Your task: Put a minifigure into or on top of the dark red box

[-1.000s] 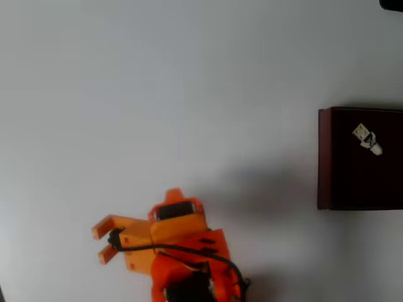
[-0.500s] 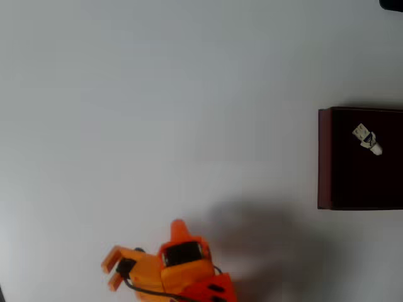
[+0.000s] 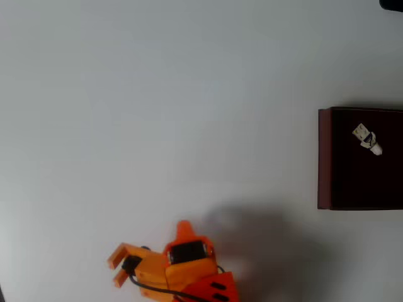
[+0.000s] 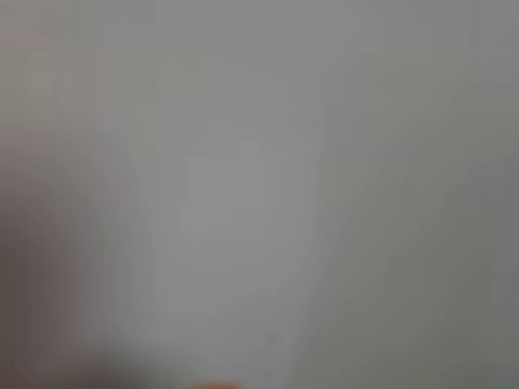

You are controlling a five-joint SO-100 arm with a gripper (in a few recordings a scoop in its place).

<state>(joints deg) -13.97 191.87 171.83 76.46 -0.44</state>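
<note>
Overhead, the pale grey worktop (image 3: 189,94) lies smooth and bare across most of its width, leaving wide open room between the arm and the box. At the bottom edge sits the orange tool (image 3: 117,269), its two blunt fingers pointing left and shut together, gripping nothing (a black cable loops just behind them). Well apart, against the right edge, stands the dark red box (image 3: 323,157), a rectangular container with flat maroon walls and a nearly black inside, cut off by the frame. Inside it, towards its upper part, the minifigure (image 3: 366,138) lies tilted, small and white with faint blue marks. From the wrist, the picture is a grey blur with an orange sliver at the bottom edge.
</note>
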